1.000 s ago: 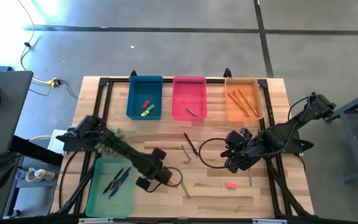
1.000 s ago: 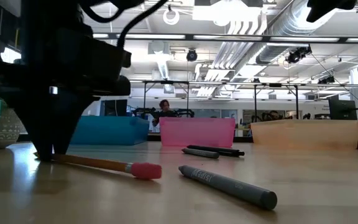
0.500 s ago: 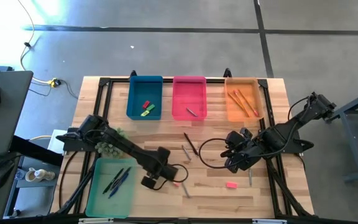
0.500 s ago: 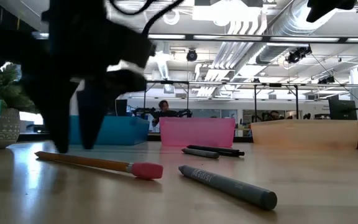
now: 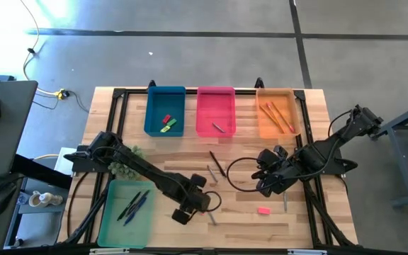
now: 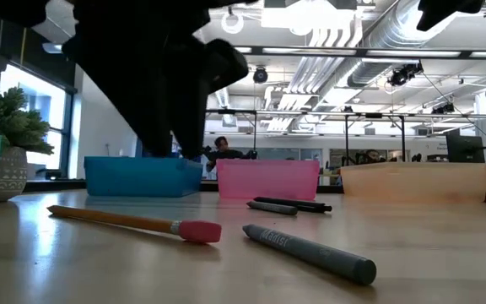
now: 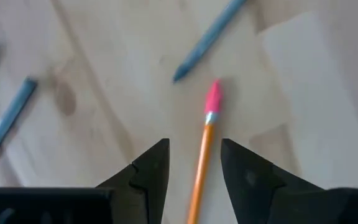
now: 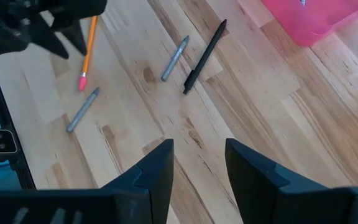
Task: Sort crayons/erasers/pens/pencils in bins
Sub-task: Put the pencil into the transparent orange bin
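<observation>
My left gripper (image 7: 194,163) hangs open just above the tabletop (image 5: 239,216), its 2 fingers above a pencil (image 7: 205,146) but apparently not touching it. My right gripper (image 8: 197,163) waits open nearby, empty. 3 crayons (image 8: 174,58) and 1 pen (image 8: 204,56) lie loose.

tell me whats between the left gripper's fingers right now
Nothing; the pencil lies on the table below the open fingers of the left gripper, untouched, its pink eraser end pointing away from the gripper. The left wrist view shows this.
</observation>
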`<act>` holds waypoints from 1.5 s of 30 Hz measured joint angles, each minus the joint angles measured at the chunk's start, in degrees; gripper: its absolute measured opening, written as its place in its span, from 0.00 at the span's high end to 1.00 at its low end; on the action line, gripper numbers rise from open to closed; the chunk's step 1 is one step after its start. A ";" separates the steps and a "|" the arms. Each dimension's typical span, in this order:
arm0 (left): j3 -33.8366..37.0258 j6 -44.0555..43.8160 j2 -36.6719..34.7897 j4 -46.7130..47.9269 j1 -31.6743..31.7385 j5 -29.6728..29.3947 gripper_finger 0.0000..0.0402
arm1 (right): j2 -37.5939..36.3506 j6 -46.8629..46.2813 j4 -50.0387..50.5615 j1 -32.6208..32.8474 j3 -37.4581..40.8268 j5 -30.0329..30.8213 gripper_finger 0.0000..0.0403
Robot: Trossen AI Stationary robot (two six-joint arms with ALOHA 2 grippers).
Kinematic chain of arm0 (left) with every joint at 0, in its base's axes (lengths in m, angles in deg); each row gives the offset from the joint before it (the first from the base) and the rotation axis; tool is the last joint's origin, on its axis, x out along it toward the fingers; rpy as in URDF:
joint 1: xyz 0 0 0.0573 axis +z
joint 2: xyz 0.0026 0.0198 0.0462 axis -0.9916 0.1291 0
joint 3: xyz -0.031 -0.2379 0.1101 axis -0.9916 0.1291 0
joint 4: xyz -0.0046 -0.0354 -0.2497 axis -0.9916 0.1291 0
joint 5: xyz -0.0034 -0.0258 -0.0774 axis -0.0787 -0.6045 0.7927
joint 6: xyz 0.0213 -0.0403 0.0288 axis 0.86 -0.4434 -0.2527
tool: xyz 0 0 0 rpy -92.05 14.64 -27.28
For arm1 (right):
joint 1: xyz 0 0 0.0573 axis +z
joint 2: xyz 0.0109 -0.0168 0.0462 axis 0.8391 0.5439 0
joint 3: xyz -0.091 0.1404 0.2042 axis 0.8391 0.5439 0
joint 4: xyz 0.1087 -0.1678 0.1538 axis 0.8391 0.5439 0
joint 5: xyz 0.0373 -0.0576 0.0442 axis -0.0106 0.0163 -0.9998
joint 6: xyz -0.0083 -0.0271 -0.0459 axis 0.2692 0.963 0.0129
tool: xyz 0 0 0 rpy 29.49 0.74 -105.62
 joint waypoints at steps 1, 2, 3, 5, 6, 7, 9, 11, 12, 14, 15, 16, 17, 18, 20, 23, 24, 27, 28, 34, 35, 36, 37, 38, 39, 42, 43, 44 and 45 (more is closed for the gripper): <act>-0.02 0.00 0.11 -1.17 -0.22 0.03 0.67 | 0.00 0.00 0.00 0.00 0.00 0.00 0.66; -0.02 0.00 0.19 -2.07 -0.50 0.03 0.67 | 0.00 0.00 0.02 0.00 0.00 0.02 0.66; -0.02 0.00 0.21 -2.76 -0.80 0.08 0.67 | 0.00 0.00 0.04 0.00 0.00 0.16 0.66; -0.02 0.17 0.21 -4.63 -1.36 0.06 0.67 | 0.00 0.02 0.03 0.00 0.00 0.74 0.66; -0.02 0.53 0.33 -5.45 -1.54 0.02 0.67 | 0.00 0.01 0.04 0.00 0.00 0.88 0.66; 0.00 0.83 0.53 -6.16 -1.73 -0.01 0.67 | -0.02 0.02 0.04 0.00 0.00 1.12 0.66; 0.04 1.44 1.42 -6.75 -1.96 0.05 0.67 | 0.00 0.02 0.04 -0.02 0.00 1.16 0.66; 0.06 1.48 2.92 -6.96 -2.19 0.36 0.67 | -0.02 0.02 0.04 0.00 0.00 1.16 0.66; 0.07 1.49 3.65 -6.97 -2.21 0.41 0.67 | -0.02 0.00 0.04 -0.01 0.00 1.16 0.66; 0.15 0.83 4.73 -6.82 -2.23 0.43 0.67 | -0.01 0.02 0.02 -0.01 0.00 1.18 0.66; 0.15 0.25 5.11 -7.02 -2.23 0.43 0.67 | -0.02 0.02 0.04 0.00 0.00 1.18 0.66; 0.12 -0.23 5.49 -7.32 -2.23 0.34 0.67 | -0.02 0.00 0.02 -0.02 0.00 1.18 0.66; 0.11 -0.52 5.84 -7.31 -2.23 0.00 0.67 | 0.00 0.00 0.02 -0.02 0.00 1.20 0.66; 0.11 -0.53 6.21 -7.22 -2.23 -0.49 0.67 | 0.00 0.00 0.02 -0.01 0.00 1.20 0.66; 0.11 -0.64 6.83 -7.92 -2.23 -0.92 0.67 | 0.00 0.01 0.02 -0.01 0.00 1.20 0.66; 0.00 -0.66 7.40 -8.09 -2.23 -0.67 0.67 | -0.02 0.01 0.02 0.00 0.00 1.20 0.66; -0.04 -0.66 7.51 -8.00 -2.23 -0.69 0.67 | -0.02 0.00 0.02 -0.01 0.00 1.20 0.66; -0.14 -0.66 7.94 -7.97 -2.23 -0.64 0.68 | -0.02 0.02 0.02 0.00 0.00 1.20 0.66; -0.15 -0.62 7.96 -7.93 -2.23 -0.65 0.68 | -0.02 0.00 0.02 0.00 0.00 1.22 0.66; -0.13 1.09 8.08 -7.95 -2.25 -0.71 0.82 | -0.02 0.00 0.02 0.00 0.00 1.30 0.66; -0.11 1.58 8.10 -7.95 -2.23 -0.65 0.86 | -0.02 0.01 0.02 -0.01 0.00 1.31 0.66; -0.11 1.88 8.10 -7.90 -2.23 -0.70 0.89 | -0.02 0.00 0.03 0.00 0.00 1.34 0.66; -0.11 1.93 8.16 -7.84 -2.23 -0.87 0.92 | -0.02 0.00 0.02 -0.02 0.00 1.36 0.66; -0.10 1.95 8.17 -7.74 -2.23 -1.01 0.95 | -0.02 0.02 0.02 -0.02 0.00 1.36 0.66; -0.09 1.95 8.19 -7.68 -2.23 -1.06 0.97 | -0.02 0.00 0.02 -0.02 0.00 1.36 0.66; -0.07 1.95 8.21 -7.39 -2.23 -1.12 0.97 | -0.02 0.00 0.03 0.00 0.00 1.36 0.66; -0.07 1.94 8.21 -7.24 -2.23 -1.12 0.97 | -0.02 0.01 0.02 -0.01 0.00 1.35 0.66; -0.07 1.95 8.21 -7.03 -2.23 -1.12 0.96 | -0.02 0.00 0.03 0.00 0.00 1.35 0.66; -0.11 1.95 8.10 -6.79 -2.23 -1.12 0.96 | -0.02 0.00 0.02 -0.02 0.00 1.33 0.66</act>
